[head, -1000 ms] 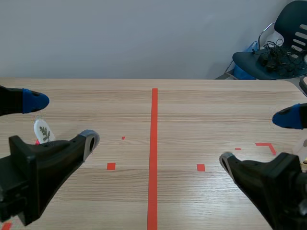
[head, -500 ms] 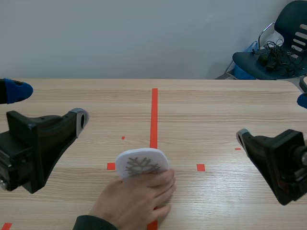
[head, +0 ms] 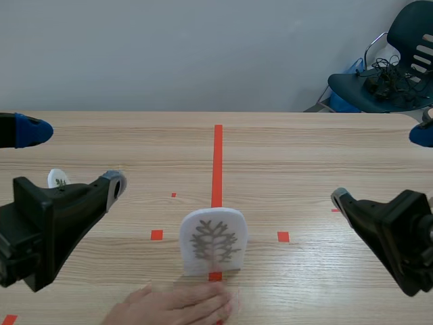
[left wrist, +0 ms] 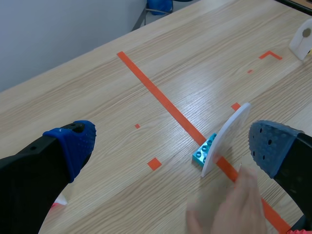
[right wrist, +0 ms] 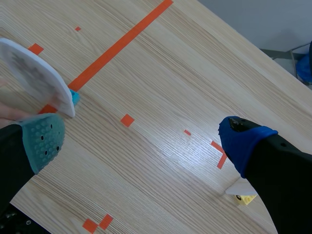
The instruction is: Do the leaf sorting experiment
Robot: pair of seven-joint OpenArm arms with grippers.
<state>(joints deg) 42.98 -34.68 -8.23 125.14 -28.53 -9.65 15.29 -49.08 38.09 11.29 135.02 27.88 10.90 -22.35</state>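
Both left gripper (left wrist: 171,144) and right gripper (right wrist: 144,139) gape wide; the six-o'clock leaf card (head: 213,240) looks light, stiff, tippy, so I'd pinch its top edge.

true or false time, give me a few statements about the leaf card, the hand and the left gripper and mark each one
1. The big leaf card stands upright on the red line. True.
2. The left gripper is shut on that card. False: it is open, off to one side, and holds nothing.
3. A turquoise brick sits at the card's foot. True.
4. A person's hand pinches the card's top edge. False: the hand lies low over the table, on the robot's side of the card.
5. A smaller leaf card stands near the left gripper. True.
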